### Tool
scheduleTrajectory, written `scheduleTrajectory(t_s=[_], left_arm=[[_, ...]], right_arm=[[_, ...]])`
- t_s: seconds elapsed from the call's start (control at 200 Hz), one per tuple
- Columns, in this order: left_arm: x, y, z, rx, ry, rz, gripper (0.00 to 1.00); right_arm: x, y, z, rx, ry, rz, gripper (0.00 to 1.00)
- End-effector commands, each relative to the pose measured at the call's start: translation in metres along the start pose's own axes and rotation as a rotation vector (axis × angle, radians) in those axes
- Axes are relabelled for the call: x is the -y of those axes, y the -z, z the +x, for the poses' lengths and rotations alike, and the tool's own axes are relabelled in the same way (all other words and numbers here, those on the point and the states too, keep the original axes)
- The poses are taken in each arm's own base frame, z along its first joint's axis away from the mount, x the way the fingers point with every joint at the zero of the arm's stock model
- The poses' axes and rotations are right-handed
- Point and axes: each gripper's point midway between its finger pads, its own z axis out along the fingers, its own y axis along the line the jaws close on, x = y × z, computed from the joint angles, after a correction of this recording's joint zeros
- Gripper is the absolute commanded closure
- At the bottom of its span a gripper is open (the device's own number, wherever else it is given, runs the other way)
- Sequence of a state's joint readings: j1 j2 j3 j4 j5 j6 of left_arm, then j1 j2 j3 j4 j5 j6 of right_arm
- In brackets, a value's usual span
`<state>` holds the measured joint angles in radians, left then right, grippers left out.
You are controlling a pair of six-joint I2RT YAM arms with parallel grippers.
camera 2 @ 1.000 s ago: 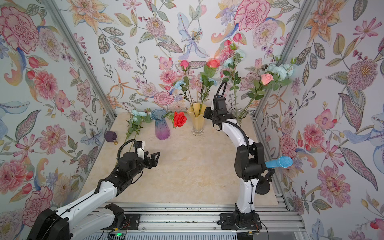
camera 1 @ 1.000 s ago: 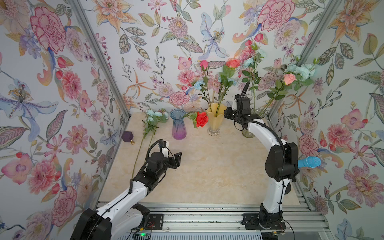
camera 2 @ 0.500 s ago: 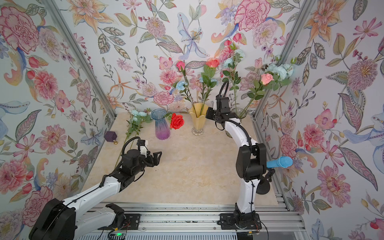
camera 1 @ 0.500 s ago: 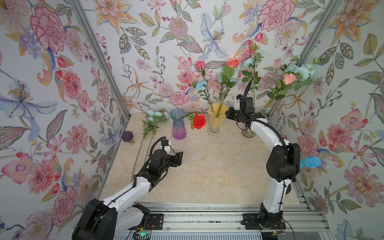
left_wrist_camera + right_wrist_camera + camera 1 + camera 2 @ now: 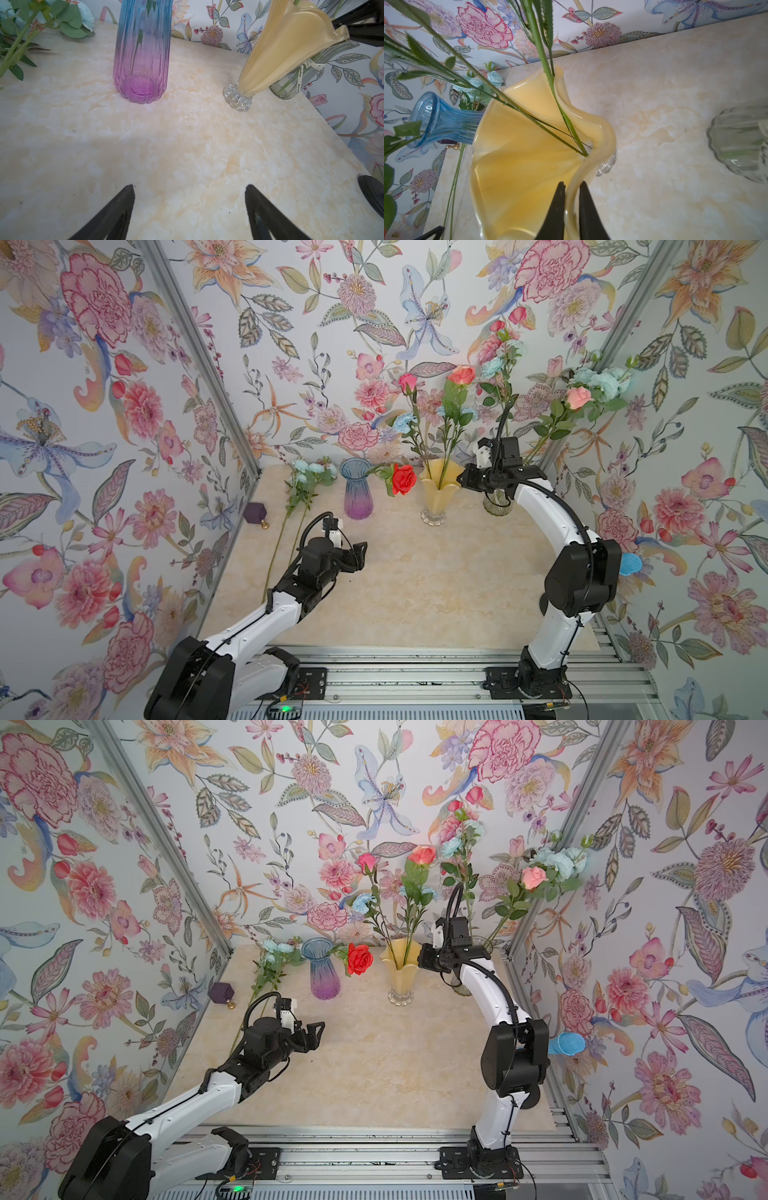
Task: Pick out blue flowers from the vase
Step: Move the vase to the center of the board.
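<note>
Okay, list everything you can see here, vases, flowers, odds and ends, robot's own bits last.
yellow vase: one, creamy yellow, back middle
ribbed vase: one, blue fading to purple, left of the yellow vase
clear vase: one, greenish, back right behind right arm
blue flowers: pale blue; spray lying back left, two heads above yellow vase, cluster above clear vase
red rose: one, leaning from the ribbed vase
other roses: three, pink or coral, in yellow and clear vases
purple block: one, left table edge
microphone: one, blue, right wall
left pincer: one, black, open over bare table
right pincer: one, black, shut on the yellow vase's rim
</note>
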<state>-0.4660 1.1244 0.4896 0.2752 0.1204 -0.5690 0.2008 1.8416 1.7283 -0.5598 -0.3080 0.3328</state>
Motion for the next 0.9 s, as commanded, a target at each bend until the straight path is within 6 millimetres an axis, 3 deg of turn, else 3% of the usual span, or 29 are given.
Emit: scheduleTrajectory(t_s=[0.0, 0.385, 0.62, 0.756, 0.896], left_arm=[[0.011, 0.000, -0.020, 0.047, 0.000, 0.032, 0.15], [0.019, 0.004, -0.029, 0.088, -0.001, 0.060, 0.15], [0.044, -0.009, -0.033, 0.104, -0.015, 0.121, 0.15], [0.060, -0.018, -0.029, 0.093, -0.046, 0.140, 0.15], [0.063, -0.025, -0.020, 0.076, -0.066, 0.125, 0.15]], right_arm=[[-0.027, 0.039, 0.004, -0.008, 0.050, -0.066, 1.00], [-0.042, 0.088, 0.049, -0.025, 0.069, -0.143, 1.00], [-0.048, 0.108, 0.081, -0.034, 0.082, -0.160, 1.00], [-0.050, 0.113, 0.101, -0.059, 0.086, -0.180, 1.00], [-0.048, 0.110, 0.119, -0.086, 0.094, -0.173, 1.00]])
